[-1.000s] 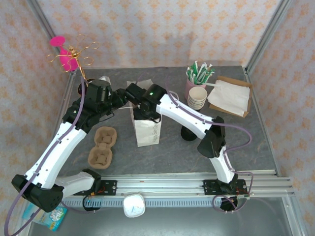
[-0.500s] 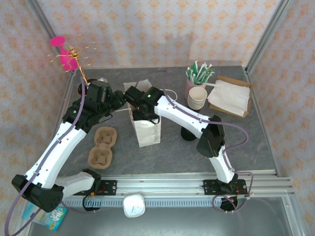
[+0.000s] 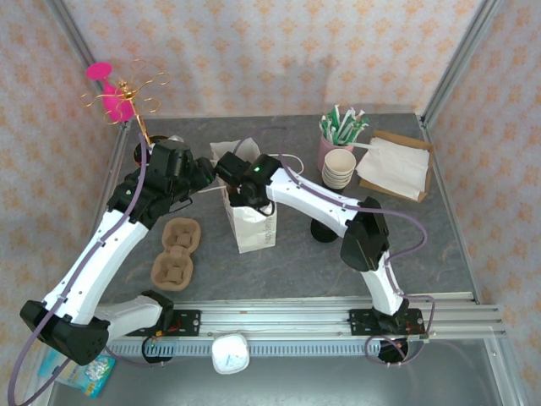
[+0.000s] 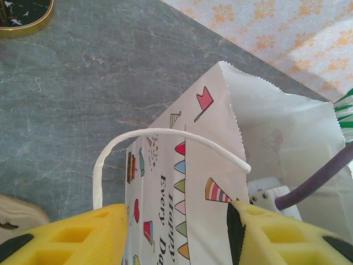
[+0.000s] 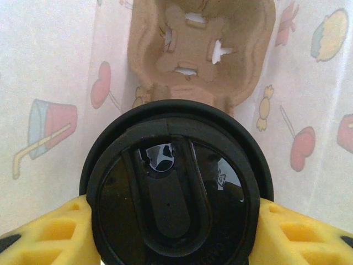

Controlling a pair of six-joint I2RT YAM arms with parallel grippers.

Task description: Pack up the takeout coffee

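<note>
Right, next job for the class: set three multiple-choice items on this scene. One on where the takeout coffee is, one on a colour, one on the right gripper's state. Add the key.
1. Where is the takeout coffee?
A. On the table by the napkins.
B. Inside the paper bag, with a cup carrier deeper in.
C. Stacked on the cream cups.

2. What colour are the fingers of the right gripper?
A. Yellow.
B. Blue.
C. White.

3. What state is the right gripper in?
A. Open and empty.
B. Shut on the bag's handle.
C. Shut on the takeout coffee.

Key:
1 B, the right wrist view shows printed bag walls around the cup and the carrier beyond it.
2 A, both fingers show yellow beside the cup.
3 C, the fingers press the cup's two sides.
</note>
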